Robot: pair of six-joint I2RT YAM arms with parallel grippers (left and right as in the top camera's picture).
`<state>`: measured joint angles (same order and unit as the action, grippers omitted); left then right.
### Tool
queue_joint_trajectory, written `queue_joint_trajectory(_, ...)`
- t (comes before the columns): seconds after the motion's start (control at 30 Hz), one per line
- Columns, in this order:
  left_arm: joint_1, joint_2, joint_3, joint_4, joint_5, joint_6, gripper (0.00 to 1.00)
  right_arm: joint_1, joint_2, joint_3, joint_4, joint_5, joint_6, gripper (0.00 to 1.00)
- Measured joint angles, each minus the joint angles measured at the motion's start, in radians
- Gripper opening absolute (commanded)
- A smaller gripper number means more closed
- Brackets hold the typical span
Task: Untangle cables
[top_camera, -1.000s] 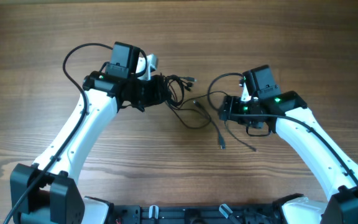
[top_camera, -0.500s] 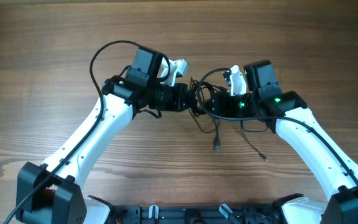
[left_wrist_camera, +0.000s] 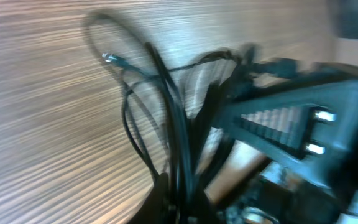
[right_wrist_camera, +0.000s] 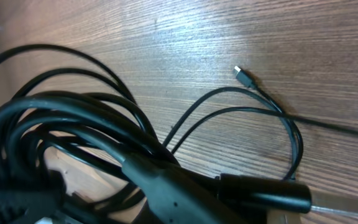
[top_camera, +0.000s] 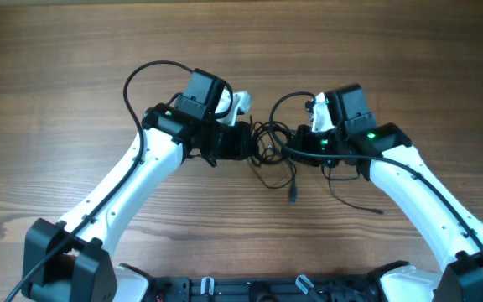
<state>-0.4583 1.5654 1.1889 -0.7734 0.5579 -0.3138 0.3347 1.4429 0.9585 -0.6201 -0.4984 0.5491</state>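
two white arms reach in over a wooden desk [top_camera: 57,67], the left arm [top_camera: 116,180] from 7 o'clock and the right arm [top_camera: 418,189] from 5 o'clock, and they meet just toward 12 o'clock from the desk's middle. one tangle, the cables [top_camera: 268,134], lies between them. it is thin black cord in overlapping loops, too knotted to count strand by strand.

the left jaws sit at 9 o'clock of the tangle. the left wrist view is blurred, but the strands draw together into one tight bunch that runs into them, so they look pinched on the cables. the right jaws sit at 3 o'clock of the tangle, pressed together, with a thick handful of loops crossing right in front of the right wrist camera and lifted clear of the wood.

two loose tails leave the bunch in the overhead view. one hangs toward 6 o'clock and ends in a small plug [top_camera: 293,198] lying on the desk. the other, a thin tail [top_camera: 367,208], curves away toward 4 o'clock under the right arm.

two more ends show in the right wrist view: a tiny plug tip [right_wrist_camera: 243,76] at 1 o'clock, flat on the wood, and a bigger metal plug [right_wrist_camera: 337,204] at 4 o'clock. one small tip [left_wrist_camera: 109,58] shows at 10 o'clock in the left wrist view.

two green lights glow on the right arm.
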Motion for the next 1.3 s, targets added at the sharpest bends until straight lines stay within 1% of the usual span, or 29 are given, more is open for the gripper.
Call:
queue_joint_trajectory(0.03, 0.005, -0.001, 0.000, -0.030, -0.067, 0.007, 0.35, -0.005, 0.000, -0.001, -0.012, 0.022, 0.000, 0.04)
queue_joint_trajectory(0.07, 0.011, 0.000, 0.000, -0.040, -0.101, 0.004, 0.34, -0.011, 0.001, -0.001, -0.013, 0.032, -0.009, 0.04)
queue_joint_trajectory(0.1, 0.017, 0.000, 0.000, -0.042, -0.125, 0.008, 0.27, -0.017, 0.001, -0.001, -0.011, 0.035, -0.026, 0.04)
queue_joint_trajectory(0.13, 0.022, -0.001, 0.000, -0.042, -0.146, 0.009, 0.15, -0.018, 0.001, -0.001, -0.007, 0.032, -0.054, 0.04)
queue_joint_trajectory(0.17, 0.024, -0.001, 0.000, -0.042, -0.167, 0.009, 0.12, -0.018, 0.001, -0.001, -0.005, 0.020, -0.083, 0.04)
queue_joint_trajectory(0.2, 0.025, -0.001, 0.000, -0.042, -0.174, 0.007, 0.13, -0.018, 0.001, -0.001, -0.003, 0.006, -0.107, 0.04)
queue_joint_trajectory(0.23, 0.029, -0.001, 0.000, -0.038, -0.182, 0.013, 0.20, -0.018, 0.001, -0.001, -0.003, -0.003, -0.122, 0.04)
queue_joint_trajectory(0.27, 0.037, -0.001, 0.000, -0.034, -0.186, 0.012, 0.23, -0.018, 0.001, -0.001, -0.003, -0.017, -0.140, 0.04)
queue_joint_trajectory(0.37, 0.067, -0.001, 0.000, -0.024, -0.172, 0.010, 0.24, -0.018, 0.001, -0.001, 0.004, -0.060, -0.189, 0.04)
queue_joint_trajectory(0.43, 0.098, -0.001, 0.000, 0.006, -0.103, 0.011, 0.27, -0.018, 0.001, -0.001, 0.010, -0.071, -0.200, 0.04)
queue_joint_trajectory(0.53, 0.125, -0.001, 0.000, 0.064, 0.055, 0.013, 0.28, -0.018, 0.001, -0.001, 0.015, -0.079, -0.211, 0.04)
queue_joint_trajectory(0.57, 0.130, -0.001, 0.000, 0.079, 0.098, 0.013, 0.30, -0.018, 0.001, -0.001, 0.015, -0.080, -0.212, 0.04)
queue_joint_trajectory(0.6, 0.136, -0.001, 0.000, 0.088, 0.148, 0.013, 0.35, -0.018, 0.001, -0.001, 0.015, -0.082, -0.212, 0.04)
queue_joint_trajectory(0.67, 0.146, -0.001, 0.000, 0.089, 0.209, 0.015, 0.36, -0.018, 0.001, -0.001, 0.015, -0.085, -0.214, 0.04)
queue_joint_trajectory(0.73, 0.147, -0.001, 0.000, 0.088, 0.235, 0.013, 0.36, -0.018, 0.001, -0.001, 0.016, -0.085, -0.215, 0.04)
queue_joint_trajectory(1.0, 0.144, -0.001, 0.000, 0.074, 0.260, 0.044, 0.36, -0.018, 0.001, -0.001, 0.015, -0.085, -0.214, 0.04)
queue_joint_trajectory(1.03, 0.140, -0.001, -0.002, 0.075, 0.260, 0.047, 0.34, -0.018, 0.001, -0.001, 0.015, -0.085, -0.214, 0.04)
queue_joint_trajectory(1.13, 0.115, -0.001, -0.029, 0.080, 0.257, 0.051, 0.26, -0.018, 0.001, -0.001, 0.015, -0.085, -0.211, 0.04)
queue_joint_trajectory(1.2, 0.098, 0.000, -0.052, 0.082, 0.246, 0.055, 0.19, -0.018, 0.001, -0.001, 0.015, -0.085, -0.211, 0.04)
queue_joint_trajectory(1.23, 0.090, 0.000, -0.064, 0.080, 0.236, 0.059, 0.13, -0.018, 0.001, -0.001, 0.015, -0.085, -0.211, 0.04)
queue_joint_trajectory(1.3, 0.079, 0.007, -0.072, 0.081, 0.216, 0.062, 0.05, -0.018, 0.001, -0.001, 0.014, -0.085, -0.211, 0.04)
